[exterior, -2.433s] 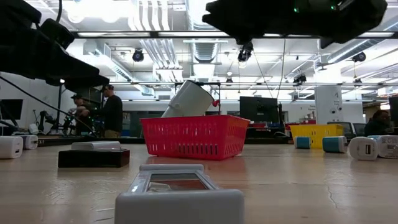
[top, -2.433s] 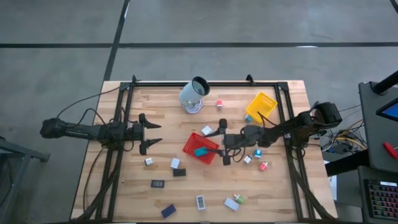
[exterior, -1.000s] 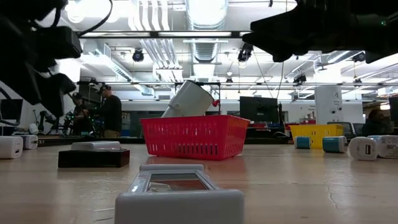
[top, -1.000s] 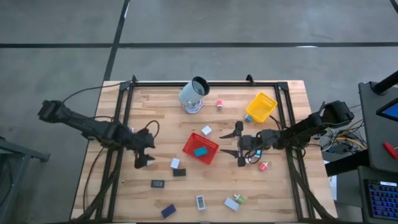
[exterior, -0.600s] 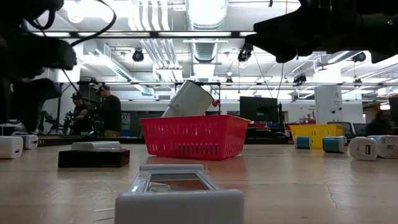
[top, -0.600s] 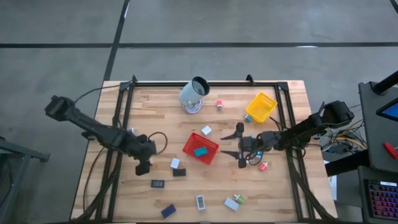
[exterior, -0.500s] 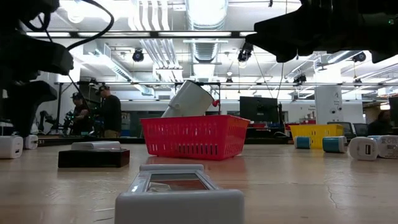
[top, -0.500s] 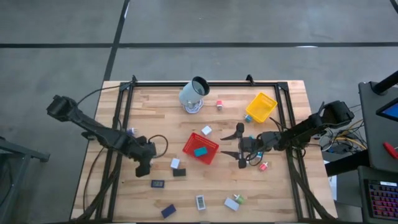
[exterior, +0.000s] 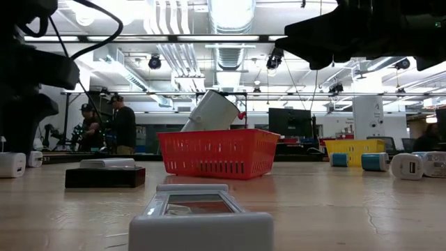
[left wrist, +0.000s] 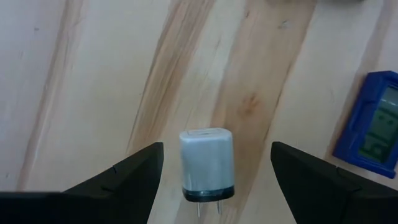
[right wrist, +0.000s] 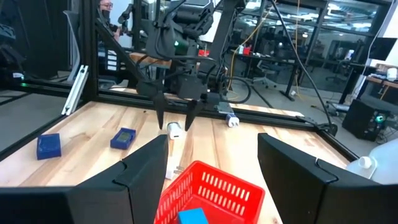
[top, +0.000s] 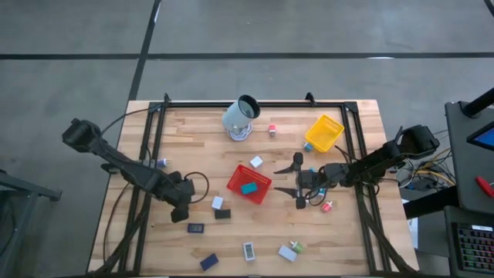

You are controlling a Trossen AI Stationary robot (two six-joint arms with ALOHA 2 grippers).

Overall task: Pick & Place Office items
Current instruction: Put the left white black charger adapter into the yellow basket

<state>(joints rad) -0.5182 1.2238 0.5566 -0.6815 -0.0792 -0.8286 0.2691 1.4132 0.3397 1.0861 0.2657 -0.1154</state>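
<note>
Small office items lie scattered on the wooden table [top: 201, 147]. A white charger plug [left wrist: 207, 163] lies flat between the fingers of my left gripper [left wrist: 214, 147], which is open and points down over it near the table's left side [top: 180, 211]; the fingers stand on either side without touching it. My right gripper [top: 279, 177] hangs open and level just right of the red mesh tray [top: 248, 184], which holds a teal block [top: 248, 188]. The right wrist view shows the left gripper [right wrist: 174, 119] over the plug [right wrist: 174, 130].
A white block [top: 218, 202], a black one [top: 222, 214] and dark blue flat items [top: 195, 228] [top: 208, 262] lie near the left gripper. The yellow tray [top: 324, 133] and the tipped pale cup [top: 241, 116] stand at the back. A pink-red item [top: 327, 206] lies by the right arm.
My left gripper has gone toward the table's near edge and down, tipping from slanted to pointing nearly straight down over the white plug; its fingers have stayed open.
</note>
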